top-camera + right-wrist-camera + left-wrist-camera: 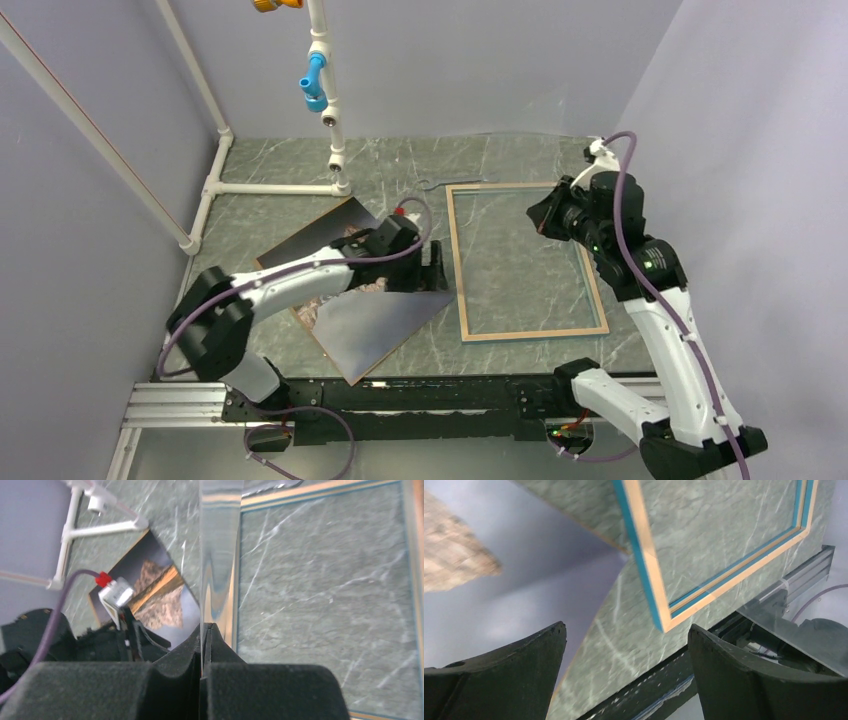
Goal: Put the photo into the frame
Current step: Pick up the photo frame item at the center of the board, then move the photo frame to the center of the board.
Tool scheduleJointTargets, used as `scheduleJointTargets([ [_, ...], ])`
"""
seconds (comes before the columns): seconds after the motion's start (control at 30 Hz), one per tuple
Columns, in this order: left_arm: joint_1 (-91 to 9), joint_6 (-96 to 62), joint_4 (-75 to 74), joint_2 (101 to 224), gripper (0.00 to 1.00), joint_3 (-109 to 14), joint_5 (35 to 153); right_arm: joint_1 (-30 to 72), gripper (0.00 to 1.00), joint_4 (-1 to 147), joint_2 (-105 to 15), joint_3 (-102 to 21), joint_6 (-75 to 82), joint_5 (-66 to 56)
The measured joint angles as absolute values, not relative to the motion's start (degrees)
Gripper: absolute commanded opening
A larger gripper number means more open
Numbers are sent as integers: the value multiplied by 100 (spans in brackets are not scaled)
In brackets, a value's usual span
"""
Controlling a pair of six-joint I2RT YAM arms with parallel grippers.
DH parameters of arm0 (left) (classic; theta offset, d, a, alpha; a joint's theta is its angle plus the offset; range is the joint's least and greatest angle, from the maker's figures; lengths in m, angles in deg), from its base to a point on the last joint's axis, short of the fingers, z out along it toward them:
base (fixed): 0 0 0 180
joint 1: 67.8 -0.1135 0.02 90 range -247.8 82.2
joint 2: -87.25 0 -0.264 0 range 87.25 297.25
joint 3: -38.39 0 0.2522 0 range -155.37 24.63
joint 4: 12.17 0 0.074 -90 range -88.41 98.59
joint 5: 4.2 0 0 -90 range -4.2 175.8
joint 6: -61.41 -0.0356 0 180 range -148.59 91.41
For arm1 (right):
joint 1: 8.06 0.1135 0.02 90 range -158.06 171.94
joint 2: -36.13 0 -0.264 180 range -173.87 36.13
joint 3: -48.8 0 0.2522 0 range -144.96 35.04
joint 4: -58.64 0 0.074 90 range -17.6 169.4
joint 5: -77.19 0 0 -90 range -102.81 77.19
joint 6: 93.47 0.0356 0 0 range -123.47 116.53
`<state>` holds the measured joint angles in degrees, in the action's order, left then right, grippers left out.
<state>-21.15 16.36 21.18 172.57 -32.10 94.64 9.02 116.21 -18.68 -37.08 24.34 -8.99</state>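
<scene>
The frame point(527, 333) lies flat on the table right of centre with its pale tan back up; its blue side edge shows in the left wrist view point(640, 555). The photo point(385, 320) lies left of it at an angle, its mountain visible in the right wrist view point(159, 592). My left gripper point(435, 268) hangs open over the photo's right corner, with nothing between its fingers point(624, 630). My right gripper point(548, 215) sits above the frame's far right part. It is shut point(204, 626) on a clear glossy sheet point(218, 555), seen edge-on.
A white pipe stand point(335, 150) with a blue fitting point(315, 88) rises at the back left. A thin grey wrench point(440, 183) lies behind the frame. An aluminium rail point(400, 400) runs along the near edge. Grey walls close in the left, back and right.
</scene>
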Motion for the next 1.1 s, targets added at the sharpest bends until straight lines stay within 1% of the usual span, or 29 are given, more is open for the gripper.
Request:
scheduleJointTargets([
  [0.2,-1516,1787,2392,18579,89,-4426,9161,902,0,11809,-1413,-4016,2364,-1852],
  [0.33,-1230,1918,2772,19342,86,-5223,8896,900,0,11879,-1099,-4077,2298,-2208],
  [0.53,-1026,2123,3259,19954,79,-5768,8614,902,0,11929,-972,-4215,2220,-2576],
  [0.7,-978,2222,3679,20395,73,-6187,8378,900,0,11955,-1005,-4215,2218,-2626],
  [0.77,-974,2239,3775,20478,68,-6257,8324,902,0,11955,-1029,-4215,2218,-2626],
  [0.93,-970,2311,3930,20505,52,-6316,8245,900,0,11955,-1070,-4212,2218,-2619],
  [1.1,-976,2416,3799,20494,31,-6207,8302,902,0,11955,-1079,-4186,2215,-2576],
])
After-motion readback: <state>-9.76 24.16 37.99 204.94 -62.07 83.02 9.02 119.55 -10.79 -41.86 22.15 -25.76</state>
